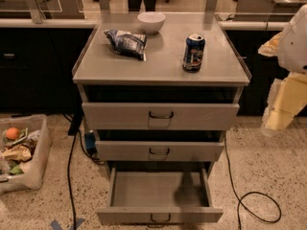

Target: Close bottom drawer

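figure: a grey metal cabinet with three drawers, seen from the front and above.
bottom drawer [124, 214]: the lowest of the three, standing far out toward the camera. i see nothing lying in its tray. its front panel sits near the lower edge of the view.
handle [160, 218]: a small dark wire loop at the middle of that front panel.
middle drawer [120, 151] and top drawer [115, 115]: each stands a little proud of the cabinet body, far less extended than the bottom one.
end effector [277, 116]: at the right edge of the view, beside the cabinet at about the height of the top drawer, well apart from the bottom drawer and touching nothing. it is spread fully open.
counter [163, 66]: carries a white bowl [151, 21] at the back, a crumpled chip bag [125, 43] on the left and a drink can [194, 52] on the right.
handling, as i judge it: rigid sheet metal on slides, unloaded and so probably light. it should run in under a steady push without deforming, though a push far off centre could rack it on its rails.
where to make contact: no grasp seems needed. i would press on the front panel at its middle, on or just beside the handle, and drive straight toward the cabinet.
hazard: a black cable [254, 205] loops on the floor to the right, near my likely approach.
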